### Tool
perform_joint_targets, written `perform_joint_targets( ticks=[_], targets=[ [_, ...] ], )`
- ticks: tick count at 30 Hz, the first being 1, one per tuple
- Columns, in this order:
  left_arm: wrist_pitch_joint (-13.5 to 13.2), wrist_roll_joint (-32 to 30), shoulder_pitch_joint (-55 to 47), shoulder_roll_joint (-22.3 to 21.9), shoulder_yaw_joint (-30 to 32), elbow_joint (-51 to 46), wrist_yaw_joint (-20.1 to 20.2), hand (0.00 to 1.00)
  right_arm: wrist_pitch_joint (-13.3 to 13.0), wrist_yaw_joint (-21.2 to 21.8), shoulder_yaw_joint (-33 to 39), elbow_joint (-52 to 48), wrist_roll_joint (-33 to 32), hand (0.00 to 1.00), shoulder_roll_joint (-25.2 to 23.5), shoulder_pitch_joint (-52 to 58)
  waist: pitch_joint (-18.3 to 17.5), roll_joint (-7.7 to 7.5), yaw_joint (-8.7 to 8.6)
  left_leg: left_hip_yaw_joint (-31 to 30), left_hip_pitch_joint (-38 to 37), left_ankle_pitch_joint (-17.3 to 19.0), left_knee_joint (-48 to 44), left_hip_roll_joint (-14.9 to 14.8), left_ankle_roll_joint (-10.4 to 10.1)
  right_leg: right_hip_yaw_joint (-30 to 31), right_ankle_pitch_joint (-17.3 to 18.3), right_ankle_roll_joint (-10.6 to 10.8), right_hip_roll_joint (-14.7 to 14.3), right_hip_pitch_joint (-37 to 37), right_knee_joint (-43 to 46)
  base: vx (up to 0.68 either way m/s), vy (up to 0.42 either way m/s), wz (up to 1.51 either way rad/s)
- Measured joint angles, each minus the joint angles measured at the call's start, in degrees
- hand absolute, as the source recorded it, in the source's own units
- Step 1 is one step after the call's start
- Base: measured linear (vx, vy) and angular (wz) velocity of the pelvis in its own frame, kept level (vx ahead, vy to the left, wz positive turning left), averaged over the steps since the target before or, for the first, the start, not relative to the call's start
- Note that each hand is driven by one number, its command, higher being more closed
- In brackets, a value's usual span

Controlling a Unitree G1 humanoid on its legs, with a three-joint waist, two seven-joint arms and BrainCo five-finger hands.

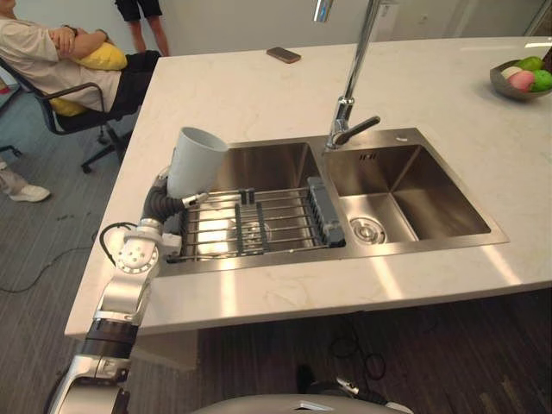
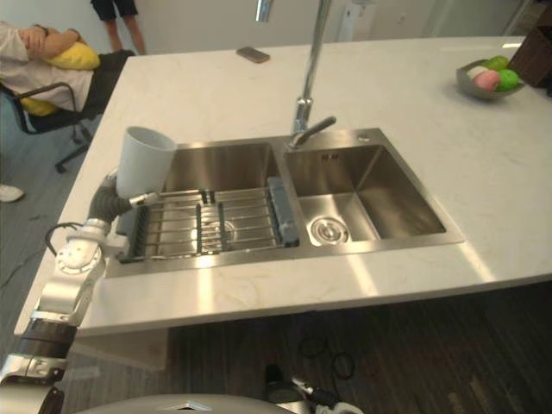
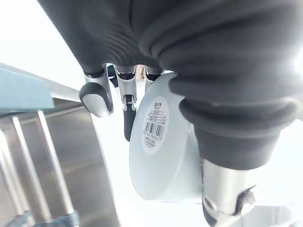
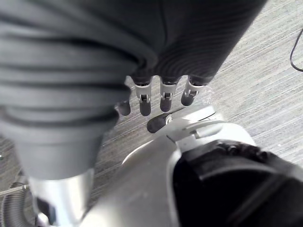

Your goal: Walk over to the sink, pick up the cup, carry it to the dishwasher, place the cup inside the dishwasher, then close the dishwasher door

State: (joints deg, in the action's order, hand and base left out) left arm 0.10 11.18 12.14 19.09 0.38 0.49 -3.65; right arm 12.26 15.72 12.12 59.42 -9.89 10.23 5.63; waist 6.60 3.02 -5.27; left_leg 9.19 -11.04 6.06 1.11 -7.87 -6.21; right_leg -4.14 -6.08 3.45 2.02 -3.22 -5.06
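Left eye view gives us one white cup point(image 1: 197, 159), tilted, with our left hand point(image 1: 160, 203) wrapped around it above the left rim of the sink point(image 1: 405, 136). We count two basins, one wire rack point(image 1: 259, 222) across the left one, and one faucet point(image 1: 354, 78). One phone point(image 1: 283, 54) and one fruit bowl point(image 1: 503, 84) sit on the counter point(image 1: 259, 99). Our right hand point(image 4: 164, 98) hangs slack over the floor point(image 4: 265, 71), grasping nothing.

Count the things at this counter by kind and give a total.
Tall white cup, held in left hand: 1
Dark flat phone: 1
Grey bowl of fruit: 1
Steel sink basins: 2
Wire drying rack: 1
Chrome tap: 1
Total: 7
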Motion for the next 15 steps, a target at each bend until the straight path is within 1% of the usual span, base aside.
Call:
perform_joint_targets(
  ticks=[2,5,6,7,8,10,12,15],
  targets=[
    [-1.8,1.6,-2.0,-1.4,1.6,-4.4,-1.0,1.0,-0.7,0.0,0.1,0.0,-1.0,0.0,-0.2,0.6,-0.3,-0.49,0.64,-0.1,0.0,0.0,0.0,0.2,0.1,-0.1,0.0,0.0,0.2,0.0,0.0,0.0,0.006,0.02],
    [-4.4,3.5,-4.6,-2.5,4.3,-8.3,-1.1,1.0,-0.9,0.1,0.4,0.0,-1.3,0.0,-0.5,0.9,-0.5,-0.74,0.75,-1.3,0.2,-0.2,0.0,0.5,0.3,-1.3,0.0,0.1,0.6,-0.1,0.0,0.02,0.012,0.15],
    [-4.7,3.7,-5.3,-2.5,4.7,-9.1,-1.2,1.0,-0.9,0.1,0.4,0.1,-1.3,0.0,-0.5,0.9,-0.5,-0.74,0.93,-1.4,0.3,-0.2,0.0,0.5,0.4,-1.4,0.0,0.1,0.7,-0.1,0.0,0.01,0.014,0.13],
    [-5.5,4.4,-6.5,-2.6,5.4,-10.5,-1.2,1.0,-0.8,0.1,0.5,0.1,-1.3,0.0,-0.5,1.0,-0.5,-0.75,1.62,-1.4,0.3,-0.2,0.0,0.6,0.4,-1.4,0.0,0.1,0.7,-0.1,0.0,0.0,0.013,0.03],
    [-5.9,4.5,-7.1,-2.8,5.8,-11.2,-1.2,1.0,-0.8,0.1,0.5,0.1,-1.3,0.0,-0.5,1.0,-0.5,-0.8,1.81,-1.4,0.3,-0.3,0.0,0.7,0.5,-1.5,0.0,0.1,0.8,-0.1,0.0,-0.03,0.011,0.04],
    [-7.6,5.1,-8.3,-5.3,7.0,-13.3,-2.0,1.0,-1.6,0.1,0.6,0.6,-2.0,0.0,-0.5,1.5,-1.3,-1.2,2.91,-2.1,1.7,-0.3,-0.5,0.9,0.5,-1.9,-0.1,0.1,1.1,0.3,0.0,-0.04,0.005,0.13],
    [-8.9,5.8,-9.0,-6.6,7.1,-14.2,-2.2,1.0,-1.9,0.1,0.6,0.8,-3.2,0.0,-0.7,1.9,-1.6,-1.57,3.32,-3.0,2.5,-0.3,-1.0,1.0,0.6,-2.7,-0.1,0.2,1.4,0.3,0.0,-0.02,-0.002,0.2],
    [-9.8,7.5,-10.4,-7.6,7.7,-16.4,-2.2,1.0,-1.9,0.0,0.7,1.1,-4.6,0.0,-0.9,1.9,-2.0,-1.9,4.15,-3.3,3.0,-0.3,-1.8,1.3,0.8,-2.8,-0.4,0.3,1.6,0.3,0.0,-0.04,0.0,0.06]
  ],
)
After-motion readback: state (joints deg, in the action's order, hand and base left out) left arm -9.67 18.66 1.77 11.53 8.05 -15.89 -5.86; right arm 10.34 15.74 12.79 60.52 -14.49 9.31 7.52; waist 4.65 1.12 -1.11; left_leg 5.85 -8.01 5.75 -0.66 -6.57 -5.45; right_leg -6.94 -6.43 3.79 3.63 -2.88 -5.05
